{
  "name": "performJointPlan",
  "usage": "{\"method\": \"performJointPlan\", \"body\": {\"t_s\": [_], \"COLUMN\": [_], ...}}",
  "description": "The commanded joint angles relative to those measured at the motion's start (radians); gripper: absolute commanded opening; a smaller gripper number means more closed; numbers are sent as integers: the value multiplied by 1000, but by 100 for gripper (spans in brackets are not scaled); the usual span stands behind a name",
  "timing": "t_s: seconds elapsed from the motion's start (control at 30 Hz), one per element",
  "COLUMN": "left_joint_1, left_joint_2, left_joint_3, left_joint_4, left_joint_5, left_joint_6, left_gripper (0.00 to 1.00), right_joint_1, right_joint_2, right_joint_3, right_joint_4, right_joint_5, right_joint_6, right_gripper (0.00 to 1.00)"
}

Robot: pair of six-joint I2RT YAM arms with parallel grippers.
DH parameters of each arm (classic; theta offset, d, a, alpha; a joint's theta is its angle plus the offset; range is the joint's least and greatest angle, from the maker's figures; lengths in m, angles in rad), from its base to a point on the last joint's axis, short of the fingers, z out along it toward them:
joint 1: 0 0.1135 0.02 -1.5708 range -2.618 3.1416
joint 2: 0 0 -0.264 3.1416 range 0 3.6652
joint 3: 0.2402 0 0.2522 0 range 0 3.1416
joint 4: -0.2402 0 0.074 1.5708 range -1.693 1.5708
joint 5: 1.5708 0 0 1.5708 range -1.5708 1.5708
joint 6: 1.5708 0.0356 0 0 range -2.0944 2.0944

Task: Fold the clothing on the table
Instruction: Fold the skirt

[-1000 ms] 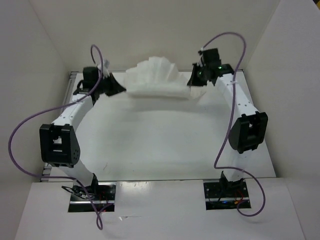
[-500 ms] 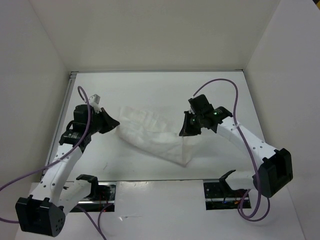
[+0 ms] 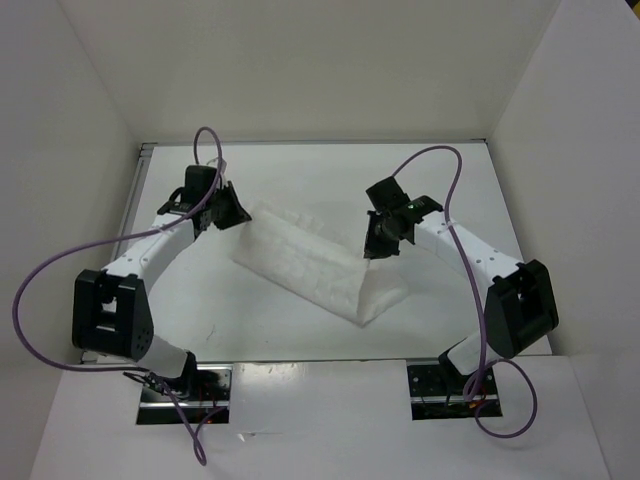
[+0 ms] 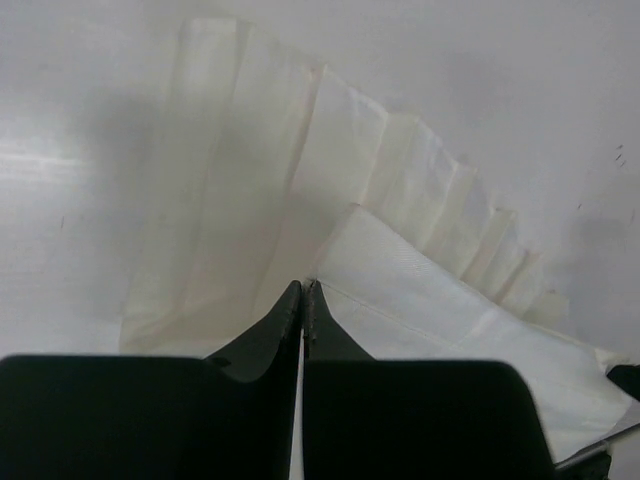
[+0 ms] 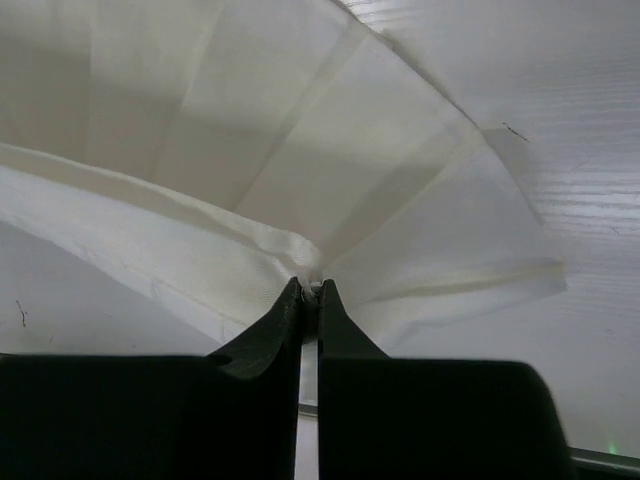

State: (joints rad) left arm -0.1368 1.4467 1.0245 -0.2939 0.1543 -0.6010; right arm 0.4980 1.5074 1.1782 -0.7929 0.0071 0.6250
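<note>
The left tool (image 3: pixel 228 211) is shut narrow on the left end of the clothing (image 3: pixel 305 265) and has been carried farther up the desk (image 3: pixel 300 175) than half a second ago. The clothing, bunched at the far edge a second ago, is now draped in a slanting band across mid-desk. The right tool (image 3: pixel 374 248) is pinched on the opposite end, so a fold is judged under way and not yet released.

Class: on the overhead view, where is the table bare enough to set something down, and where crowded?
Bare table: the far strip between the clothing and the back wall, and the near-left patch bounded by the left arm and the clothing. Crowded: the middle, where the left gripper and right gripper pinch the clothing.
</note>
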Motion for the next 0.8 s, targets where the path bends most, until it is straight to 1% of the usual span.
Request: {"method": "performJointPlan", "body": {"t_s": [0.0,0.1,0.3,0.43,0.5,0.6,0.7,0.73,0.77], "left_joint_1": [-3,-12,-41,-61,-61,-61,-61,-61,-61], "left_joint_2": [67,122,256,306,307,262,157,79,34], "left_joint_3": [107,160,252,302,313,281,175,145,82], "left_joint_4": [88,98,139,139,130,92,70,59,33], "left_joint_5": [-29,-18,53,65,65,25,-12,-31,-41], "left_joint_6": [53,63,82,92,92,83,55,44,23], "left_gripper": [0,0,0,0,0,0,0,0,0], "right_joint_1": [-15,-15,-15,-15,-6,-6,-6,-6,-6], "right_joint_2": [-9,-18,-29,-29,-18,-18,-18,-18,-7], "right_joint_3": [-8,-46,-71,-71,-71,-61,-52,-52,-52], "right_joint_4": [-32,-43,-77,-109,-118,-118,-118,-108,-108], "right_joint_5": [67,87,160,198,211,220,243,243,243], "right_joint_6": [30,68,117,140,140,140,140,130,121], "right_gripper": [2,2,2,2,1,1,1,1,1]}}
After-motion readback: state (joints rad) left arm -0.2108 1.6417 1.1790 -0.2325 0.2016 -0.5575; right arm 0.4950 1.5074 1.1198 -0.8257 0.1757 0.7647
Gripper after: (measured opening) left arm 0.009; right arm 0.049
